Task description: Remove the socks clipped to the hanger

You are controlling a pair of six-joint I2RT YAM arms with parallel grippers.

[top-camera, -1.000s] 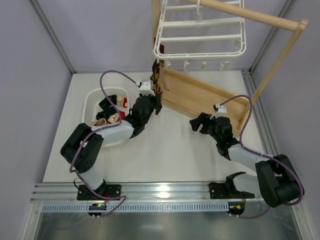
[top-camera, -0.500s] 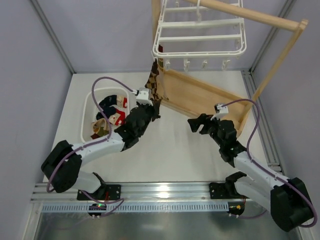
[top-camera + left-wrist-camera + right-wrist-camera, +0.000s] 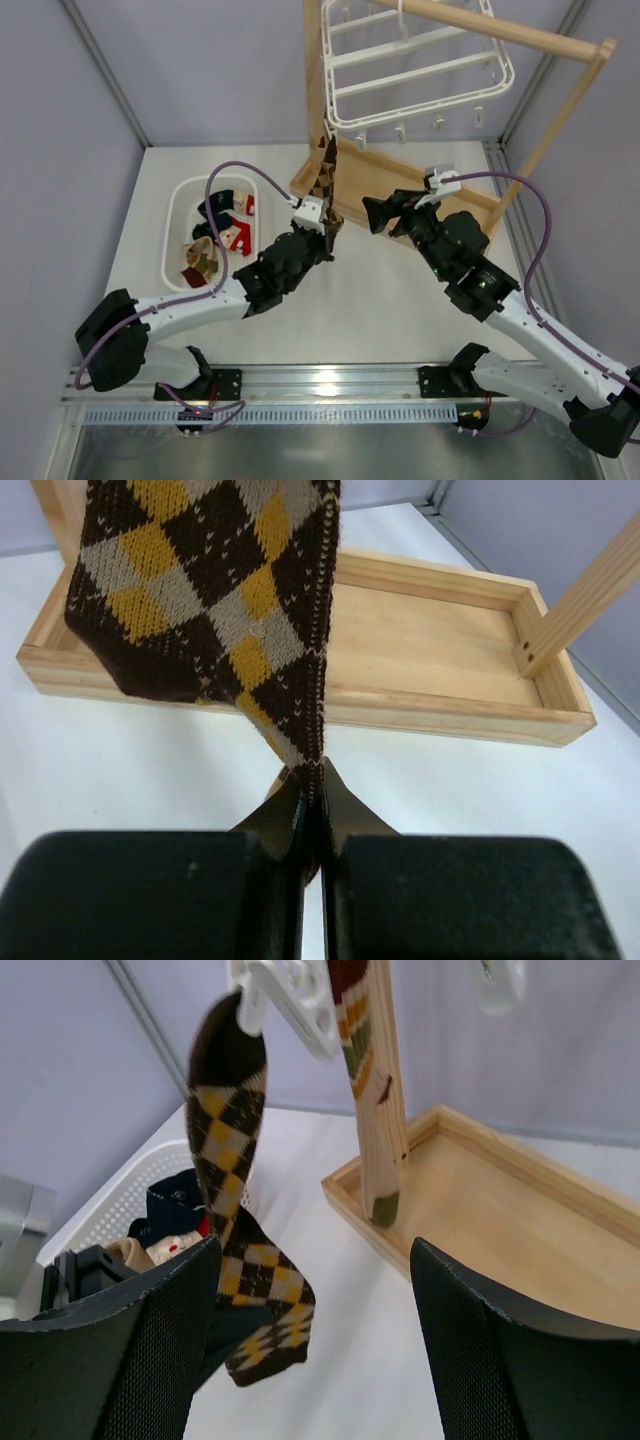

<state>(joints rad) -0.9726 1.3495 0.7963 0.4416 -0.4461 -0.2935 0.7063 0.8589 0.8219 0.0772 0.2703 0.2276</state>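
One argyle sock is clipped at its top to the hanger and clamped low down by the left gripper; the right gripper is held wide and empty near it.

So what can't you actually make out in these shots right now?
- Left wrist view: the argyle sock runs off the top edge; its upper end is unseen.
- Right wrist view: the striped sock is cut by the top edge, so whether it is clipped is unclear.
- Top view: the socks in the basket are too small to count; the hanger is cropped at the top.
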